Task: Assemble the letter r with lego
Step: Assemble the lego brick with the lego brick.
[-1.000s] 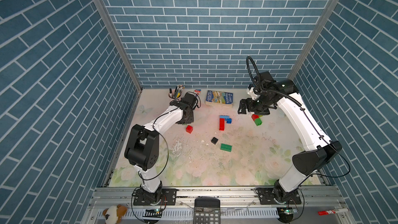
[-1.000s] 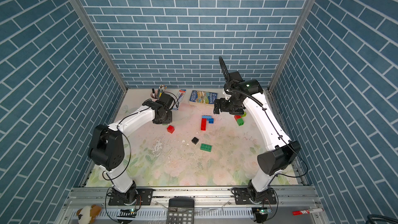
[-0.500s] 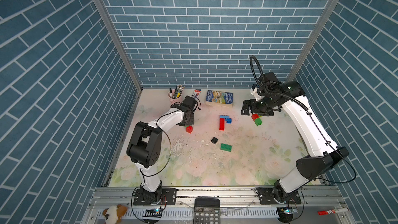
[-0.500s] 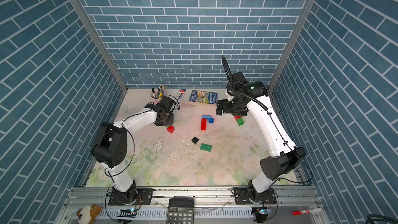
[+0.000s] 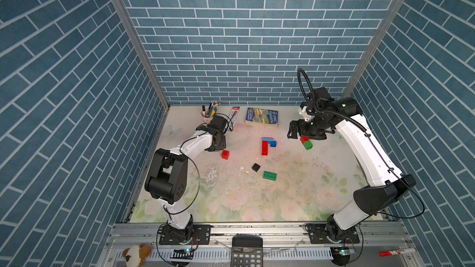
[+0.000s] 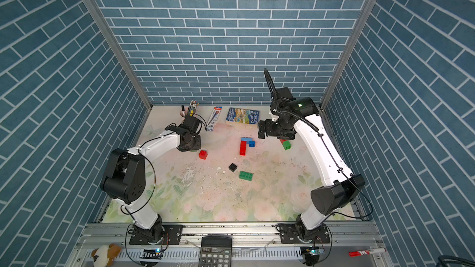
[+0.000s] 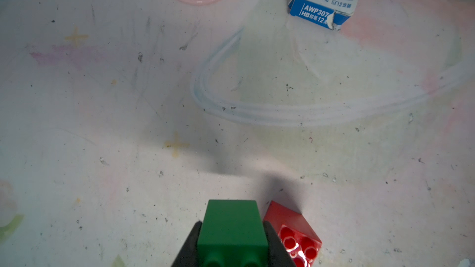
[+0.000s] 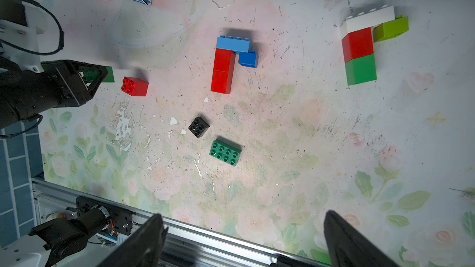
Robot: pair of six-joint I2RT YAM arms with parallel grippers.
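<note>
Your left fingers (image 7: 189, 245) have moved closer to the red brick (image 7: 293, 229), now just beside them; they are closed on a green brick (image 7: 231, 227), held low probably to set it down on the table (image 7: 128, 124); your right fingers (image 8: 144, 240) stand wide open and empty, the blue-and-red r (image 8: 228, 65) well ahead of them.

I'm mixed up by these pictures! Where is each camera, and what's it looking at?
Top views: high above, looking down at the table; left arm and right arm show.
Left wrist: low over table; left end effector shut on green brick.
Right wrist: higher, facing down; open right end effector.
All share: red square brick.
</note>
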